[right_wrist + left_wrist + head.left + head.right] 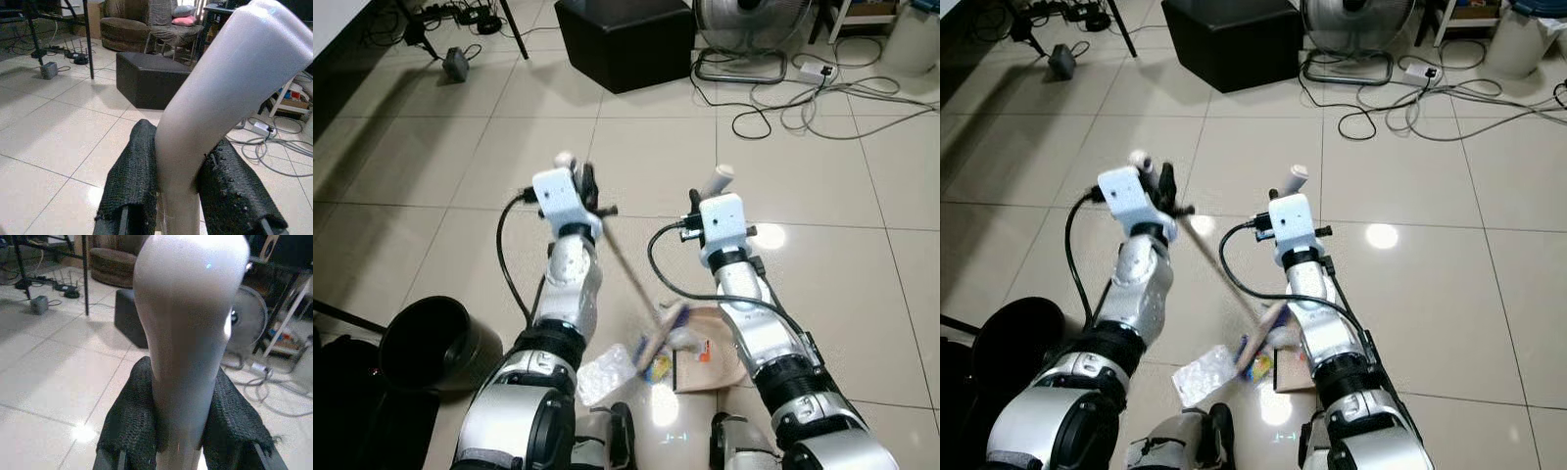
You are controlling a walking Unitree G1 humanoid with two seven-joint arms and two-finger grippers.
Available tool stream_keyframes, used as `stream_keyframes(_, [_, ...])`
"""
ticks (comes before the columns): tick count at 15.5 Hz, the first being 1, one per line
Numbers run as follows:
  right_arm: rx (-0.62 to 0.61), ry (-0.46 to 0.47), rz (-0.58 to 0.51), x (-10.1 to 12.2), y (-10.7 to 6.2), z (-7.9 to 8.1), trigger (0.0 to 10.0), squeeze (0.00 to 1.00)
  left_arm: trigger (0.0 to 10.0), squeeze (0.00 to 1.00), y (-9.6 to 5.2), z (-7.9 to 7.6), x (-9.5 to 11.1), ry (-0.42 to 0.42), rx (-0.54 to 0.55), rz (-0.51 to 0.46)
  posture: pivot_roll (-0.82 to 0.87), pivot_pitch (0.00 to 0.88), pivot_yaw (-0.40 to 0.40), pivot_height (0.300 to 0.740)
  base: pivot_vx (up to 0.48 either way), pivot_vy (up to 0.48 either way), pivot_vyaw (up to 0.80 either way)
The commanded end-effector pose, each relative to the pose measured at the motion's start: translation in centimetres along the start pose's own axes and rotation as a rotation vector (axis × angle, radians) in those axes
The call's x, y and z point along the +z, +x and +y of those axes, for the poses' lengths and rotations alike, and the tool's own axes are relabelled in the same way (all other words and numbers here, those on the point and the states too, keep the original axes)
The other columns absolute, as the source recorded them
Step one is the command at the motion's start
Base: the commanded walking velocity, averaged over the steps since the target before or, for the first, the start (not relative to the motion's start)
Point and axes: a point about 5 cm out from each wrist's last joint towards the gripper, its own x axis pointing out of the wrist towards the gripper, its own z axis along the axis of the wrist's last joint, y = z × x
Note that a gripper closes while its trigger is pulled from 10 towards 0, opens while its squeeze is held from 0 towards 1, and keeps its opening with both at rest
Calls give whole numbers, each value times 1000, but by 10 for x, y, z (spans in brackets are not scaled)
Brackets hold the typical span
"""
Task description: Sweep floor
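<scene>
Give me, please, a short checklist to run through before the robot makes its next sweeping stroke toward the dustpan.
1. Left gripper clamped on the broom handle: ok, both fingers press against it.
2. Right gripper clamped on the dustpan handle: ok.
3. Broom head down at the litter: ok, it sits at the plastic wrapper and the colourful scraps.
4. Dustpan beside the broom head: ok; whether its lip lies flat on the floor, cannot tell.
5. Litter all inside the dustpan: not ok, the wrapper lies outside it.
6. Black bin within reach for emptying: cannot tell.
</scene>
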Motion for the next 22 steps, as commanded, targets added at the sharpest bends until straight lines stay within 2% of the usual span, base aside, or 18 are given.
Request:
stream_keyframes(1, [-4, 30, 28, -4, 0, 4, 10000, 0, 10000, 0, 4, -5, 11, -68, -15, -36, 89, 229, 163, 740, 0, 0, 0])
stream_keyframes(4, [-17, 35, 35, -5, 0, 2, 10000, 0, 10000, 0, 7, -3, 25, -71, -57, -70, 90, 213, 163, 740, 0, 0, 0])
stream_keyframes(5, [-22, 39, 42, -6, 1, 1, 10000, 0, 10000, 0, 7, -4, 33, -25, -138, -70, 100, 217, 158, 740, 0, 0, 0])
stream_keyframes(8, [-28, 46, 42, -6, 3, -1, 10000, 0, 10000, 0, 5, -6, 35, -28, -192, -51, 97, 207, 155, 740, 0, 0, 0])
stream_keyframes(10, [-64, 99, 43, -4, 6, -7, 10000, 0, 10000, 0, 6, -3, 38, -13, -203, -53, 93, 196, 155, 740, 0, 0, 0])
stream_keyframes(11, [-77, 140, 35, -2, 8, -12, 10000, 0, 10000, 0, 10, 3, 42, 18, -188, -64, 85, 190, 156, 740, 0, 0, 0])
stream_keyframes(13, [-89, 168, 25, -1, 8, -20, 10000, 0, 10000, 0, 15, 16, 52, 105, -183, -90, 74, 175, 154, 740, 0, 0, 0])
stream_keyframes(14, [-91, 173, 23, -1, 7, -22, 10000, 0, 10000, 0, 17, 18, 53, 121, -182, -94, 72, 171, 153, 740, 0, 0, 0])
stream_keyframes(15, [-103, 190, 9, -1, 5, -29, 10000, 0, 10000, 0, 20, 28, 58, 150, -168, -104, 59, 159, 149, 740, 0, 0, 0])
stream_keyframes(19, [-115, 253, -38, -2, -9, -41, 10000, 0, 10000, 0, 25, 49, 71, 183, -109, -140, 51, 135, 134, 740, 0, 0, 0])
stream_keyframes(22, [-136, 284, -61, 1, -14, -47, 10000, 0, 10000, 0, 22, 50, 68, 215, -137, -139, 41, 123, 129, 740, 0, 0, 0])
